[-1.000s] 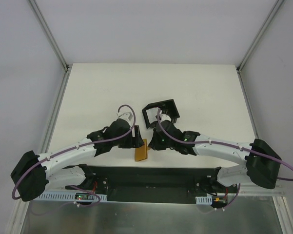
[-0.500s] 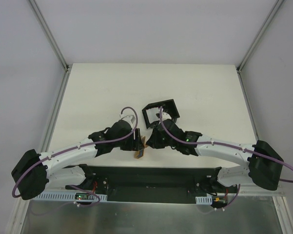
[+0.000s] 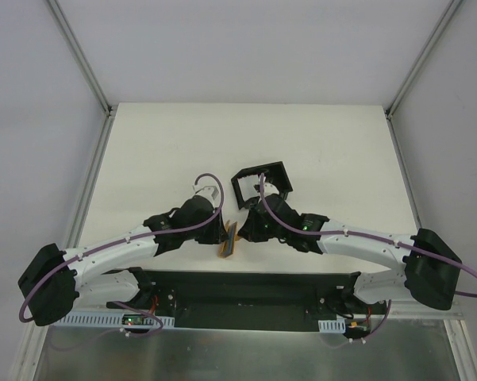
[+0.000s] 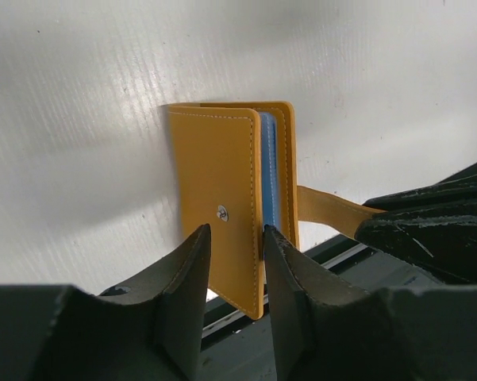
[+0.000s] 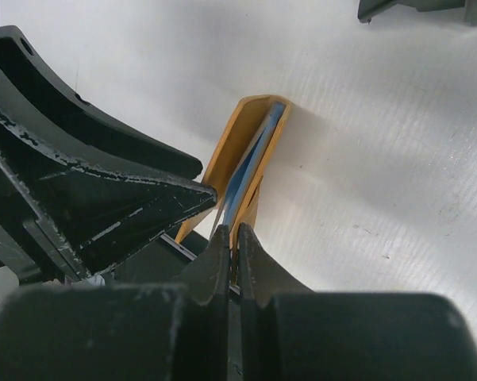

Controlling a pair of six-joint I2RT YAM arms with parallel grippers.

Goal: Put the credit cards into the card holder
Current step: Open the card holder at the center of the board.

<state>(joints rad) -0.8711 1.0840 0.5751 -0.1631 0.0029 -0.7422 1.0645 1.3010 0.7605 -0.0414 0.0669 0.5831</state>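
Observation:
A tan-orange folding wallet (image 3: 228,240) stands on edge near the table's front edge, between both grippers. It gapes slightly, and the blue edges of the credit cards (image 4: 270,171) show between its covers; the same cards (image 5: 250,171) show in the right wrist view. My left gripper (image 4: 234,230) has its fingers apart around the lower part of the front cover (image 4: 218,182), the right finger at the cover's free edge. My right gripper (image 5: 232,232) is shut on the wallet's strap (image 4: 333,210). The black tray sits just behind the right gripper (image 3: 242,232).
The black base rail (image 3: 246,286) runs just past the table's front edge, right below the wallet. A dark corner of the tray shows at the top right of the right wrist view. White tabletop (image 3: 317,143) stretches behind the tray.
The wallet has tipped from lying fairly flat to standing on edge. My left gripper's fingers have narrowed around its front cover. The right gripper has stayed shut and shifted slightly.

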